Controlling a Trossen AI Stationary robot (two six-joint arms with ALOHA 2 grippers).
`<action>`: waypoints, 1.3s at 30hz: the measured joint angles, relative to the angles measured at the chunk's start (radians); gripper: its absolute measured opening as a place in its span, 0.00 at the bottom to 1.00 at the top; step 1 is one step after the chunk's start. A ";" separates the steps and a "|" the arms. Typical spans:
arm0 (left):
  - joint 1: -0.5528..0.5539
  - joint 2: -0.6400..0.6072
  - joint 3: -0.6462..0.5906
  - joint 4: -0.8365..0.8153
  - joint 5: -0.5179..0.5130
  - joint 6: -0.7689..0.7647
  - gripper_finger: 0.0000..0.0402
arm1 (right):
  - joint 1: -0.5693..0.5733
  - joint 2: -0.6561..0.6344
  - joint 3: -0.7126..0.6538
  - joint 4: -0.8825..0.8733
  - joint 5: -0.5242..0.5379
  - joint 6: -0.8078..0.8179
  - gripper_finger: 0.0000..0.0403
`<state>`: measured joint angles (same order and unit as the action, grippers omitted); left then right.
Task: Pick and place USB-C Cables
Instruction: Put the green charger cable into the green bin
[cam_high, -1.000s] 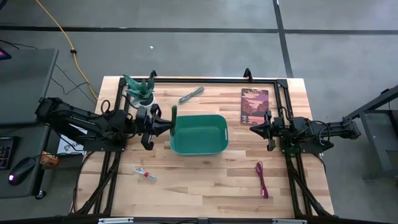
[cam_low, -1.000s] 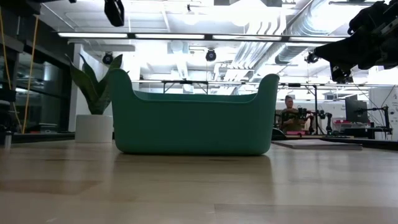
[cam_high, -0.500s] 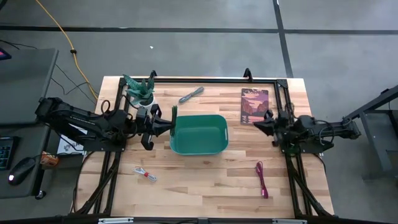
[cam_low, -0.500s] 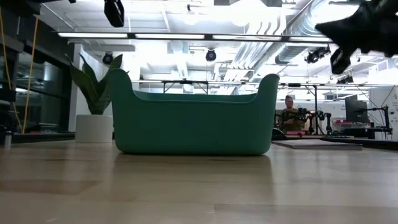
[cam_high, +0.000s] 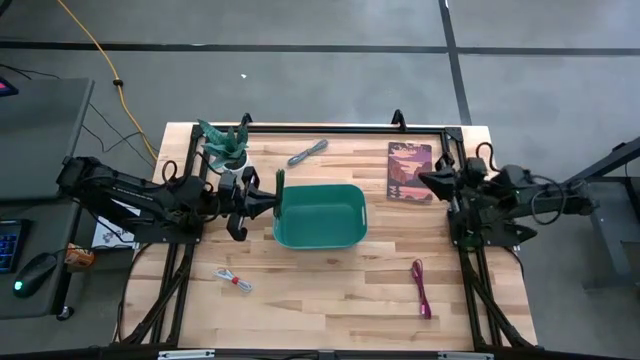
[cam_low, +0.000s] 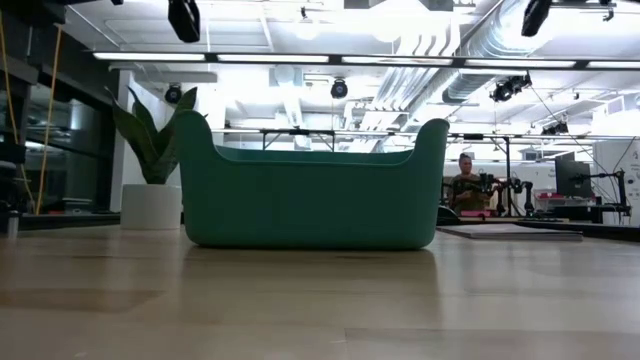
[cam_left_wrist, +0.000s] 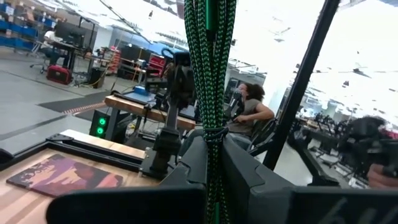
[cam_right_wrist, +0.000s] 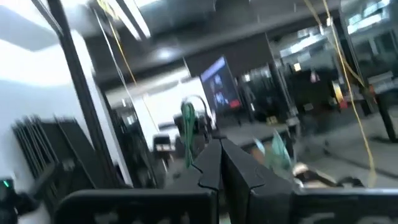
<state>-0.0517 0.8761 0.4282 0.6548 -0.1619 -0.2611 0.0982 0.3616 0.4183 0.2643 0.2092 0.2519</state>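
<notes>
Left gripper (cam_high: 268, 204) clamps the dark green cable (cam_left_wrist: 209, 74) at the teal bin's (cam_high: 355, 228) left rim — ease it inward over the bin before releasing, so it drops inside. Right gripper (cam_high: 424, 179) is rising high above the table's right side, fingers seemingly closed.

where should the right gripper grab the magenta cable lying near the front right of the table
Grip the magenta cable across its middle, coming straight down from above. It lies flat as a thin, elongated bundle running roughly front to back, so set the jaws across its narrow width, one on each long side. Bare wood on both sides leaves room.
</notes>
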 joint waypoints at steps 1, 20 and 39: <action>0.000 0.000 0.000 0.000 0.005 0.011 0.01 | 0.000 0.030 0.034 -0.054 0.010 0.015 0.00; 0.015 0.228 0.128 -0.011 0.009 -0.006 0.00 | 0.000 0.451 0.143 0.003 0.013 0.376 0.44; 0.065 0.636 0.304 0.043 0.079 -0.203 0.00 | 0.000 0.908 0.144 0.508 0.000 0.278 0.65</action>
<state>0.0132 1.5120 0.7326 0.6982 -0.0827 -0.4643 0.0982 1.2701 0.5621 0.7726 0.2095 0.5303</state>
